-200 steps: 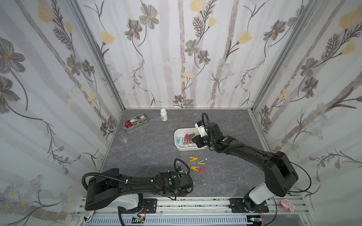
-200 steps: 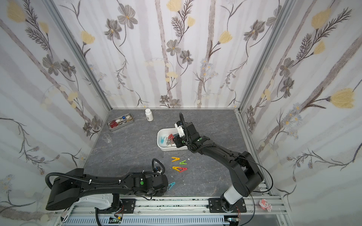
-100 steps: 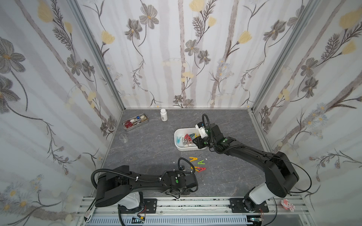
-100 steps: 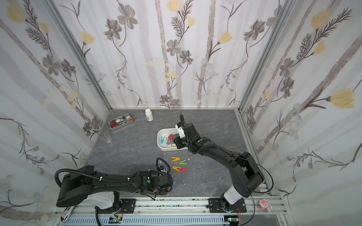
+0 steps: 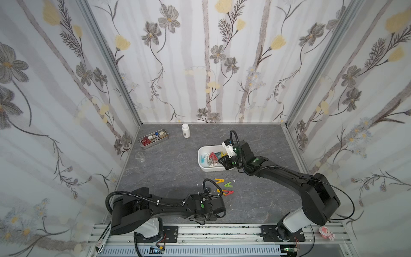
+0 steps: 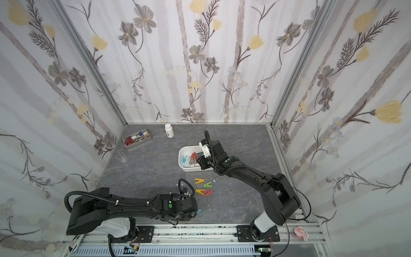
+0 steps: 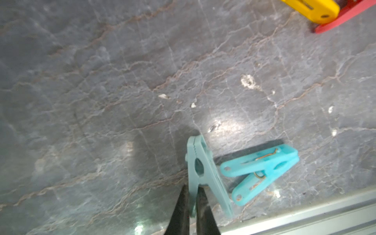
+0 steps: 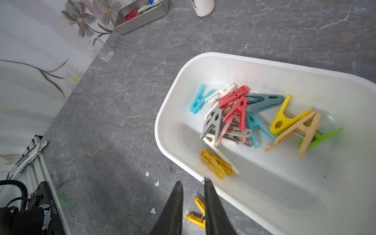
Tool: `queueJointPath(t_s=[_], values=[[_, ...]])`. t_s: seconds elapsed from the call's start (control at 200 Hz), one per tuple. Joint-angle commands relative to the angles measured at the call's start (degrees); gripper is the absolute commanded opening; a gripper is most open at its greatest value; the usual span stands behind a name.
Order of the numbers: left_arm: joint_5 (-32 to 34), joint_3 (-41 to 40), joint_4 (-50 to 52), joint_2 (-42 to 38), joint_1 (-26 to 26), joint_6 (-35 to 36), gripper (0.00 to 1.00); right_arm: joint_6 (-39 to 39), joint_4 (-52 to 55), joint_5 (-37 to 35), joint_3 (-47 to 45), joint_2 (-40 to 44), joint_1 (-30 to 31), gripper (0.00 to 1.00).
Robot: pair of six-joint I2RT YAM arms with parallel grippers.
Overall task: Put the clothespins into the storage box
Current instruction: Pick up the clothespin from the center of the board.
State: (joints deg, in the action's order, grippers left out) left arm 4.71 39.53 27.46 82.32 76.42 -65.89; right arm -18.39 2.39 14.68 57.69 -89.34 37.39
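Clamping the left claw tight on one leg of a dull teal A-shaped plastic clothespin, standing on edge at the front of the grey marbled desk, just beside a brighter turquoise peg lying flat; by the look of it, the pick-up step, with the grasp made and the lift not yet done. Hovering the right claw, narrowly parted and empty, over the near rim of the white rounded plastic storage box, already holding a mixed heap of pegs. Next, probably: lifting straight up, carrying past the loose cluster of bright pegs, releasing above the box, without nudging the turquoise neighbour or meeting the right arm
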Motion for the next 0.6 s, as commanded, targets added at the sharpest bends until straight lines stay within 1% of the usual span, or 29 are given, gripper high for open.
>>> queueJointPath(t_s=[0.0,0.185,0.24,0.335,0.43,0.505,0.6], values=[[0.53,-0.81,1.56,-2.55,-1.44,1.47,0.08,-0.24,-2.06,0.29,-0.30,0.26,0.06,0.21],[-0.94,-1.72,-0.58,-9.97,-7.25,5.38,0.07,-0.68,-1.74,-0.26,-0.39,0.65,0.06,0.21],[-1.60,-1.65,-1.07,-12.88,-9.59,7.23,0.07,-0.59,-1.51,-0.43,-0.30,0.74,0.19,0.21],[-2.57,-0.59,-1.75,-15.44,-14.41,11.40,0.07,-0.48,-0.46,-0.66,-0.34,1.00,0.14,0.21],[-3.97,1.55,-3.18,-15.48,-20.02,16.73,0.07,-0.07,1.29,-0.96,-0.47,1.62,0.23,0.20],[-5.45,3.89,-4.97,-13.56,-24.30,20.57,0.07,0.19,2.90,-1.25,-0.97,2.45,0.23,0.20],[-7.65,7.57,-8.26,-10.49,-28.42,24.69,0.07,0.53,5.15,-1.45,-1.76,3.73,0.40,0.20]])
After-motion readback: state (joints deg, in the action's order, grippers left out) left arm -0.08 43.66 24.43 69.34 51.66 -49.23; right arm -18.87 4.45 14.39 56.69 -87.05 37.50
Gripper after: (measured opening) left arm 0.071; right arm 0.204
